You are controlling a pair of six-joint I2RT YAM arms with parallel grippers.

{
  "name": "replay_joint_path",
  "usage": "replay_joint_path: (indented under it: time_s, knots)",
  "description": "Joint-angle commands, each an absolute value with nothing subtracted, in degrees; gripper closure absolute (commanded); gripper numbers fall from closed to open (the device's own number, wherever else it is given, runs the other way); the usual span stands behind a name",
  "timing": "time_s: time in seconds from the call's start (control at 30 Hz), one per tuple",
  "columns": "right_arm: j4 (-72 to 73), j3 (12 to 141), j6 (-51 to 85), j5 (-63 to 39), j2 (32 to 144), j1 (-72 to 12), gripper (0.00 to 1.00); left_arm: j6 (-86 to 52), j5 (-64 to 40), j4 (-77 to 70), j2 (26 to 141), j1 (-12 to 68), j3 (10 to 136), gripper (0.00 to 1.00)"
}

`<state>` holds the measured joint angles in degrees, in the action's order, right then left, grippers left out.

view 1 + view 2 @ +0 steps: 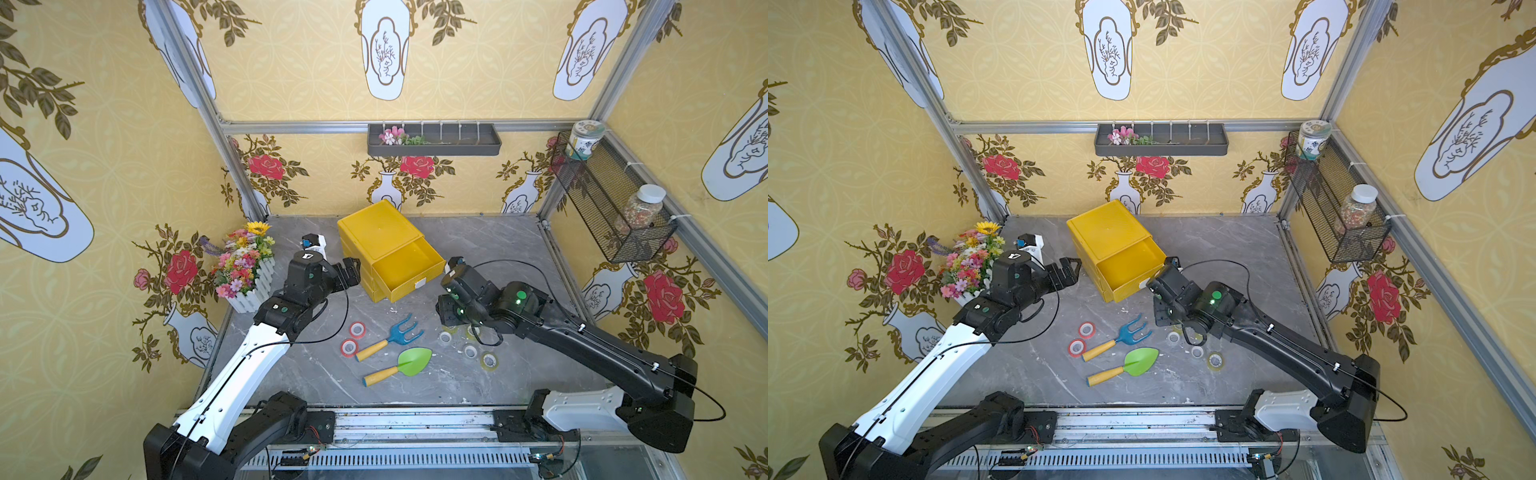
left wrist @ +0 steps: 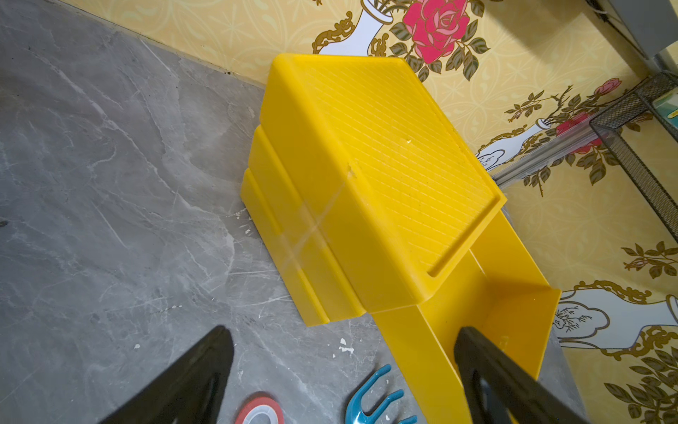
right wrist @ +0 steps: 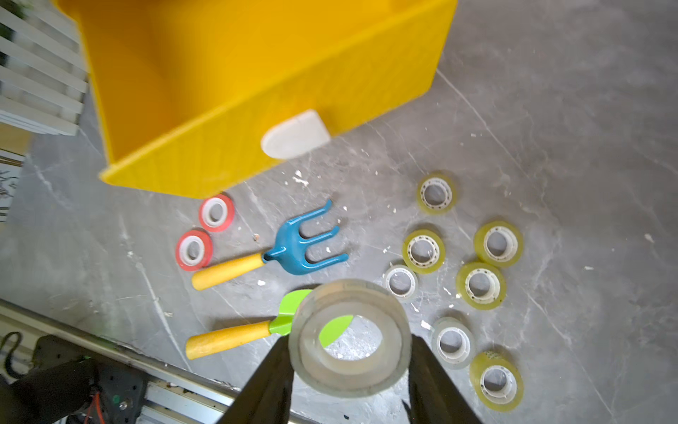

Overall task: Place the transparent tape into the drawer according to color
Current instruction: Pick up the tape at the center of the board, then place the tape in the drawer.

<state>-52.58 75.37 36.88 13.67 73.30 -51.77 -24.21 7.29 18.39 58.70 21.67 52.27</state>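
a clear tape roll (image 3: 348,297) is clamped between the fingers of the right gripper (image 3: 348,343), held off the table near the open yellow drawer (image 3: 227,147). the fingers of the left gripper (image 2: 343,332) are held wide apart beside the drawer cabinet (image 2: 385,147).

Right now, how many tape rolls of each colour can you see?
Red tape rolls: 2
Yellow-green tape rolls: 5
Clear tape rolls: 3, counting the held clear roll in the right gripper
Total: 10
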Motion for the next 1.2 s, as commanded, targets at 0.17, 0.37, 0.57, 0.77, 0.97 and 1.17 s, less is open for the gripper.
replay_joint_path:
  time_s: [0.17, 0.37, 0.57, 0.77, 0.97, 1.17]
  knots:
    - [-47.2, 91.8, 24.7, 14.3, 84.6, -50.9, 0.52, -23.8, 6.7, 17.5, 59.2, 21.6, 52.5, 0.0]
    - [-43.3, 100.4, 21.1, 9.5, 96.1, -44.9, 0.52, -23.7, 7.0, 17.7, 59.1, 21.6, 52.3, 0.0]
    - [-45.8, 104.7, 20.9, 7.5, 102.5, -41.7, 0.52, -23.4, 7.0, 17.8, 59.0, 21.6, 52.4, 0.0]
    - [-48.7, 106.5, 21.3, 7.3, 105.5, -40.8, 0.51, -23.2, 6.8, 17.8, 59.2, 21.6, 52.5, 0.0]
    - [-48.4, 105.0, 21.9, 6.8, 105.3, -40.7, 0.43, -23.0, 6.5, 17.8, 59.3, 21.6, 52.6, 0.0]
    - [-47.2, 104.5, 22.2, 7.6, 104.3, -40.7, 0.3, -23.0, 6.2, 17.8, 59.4, 21.6, 52.7, 0.0]
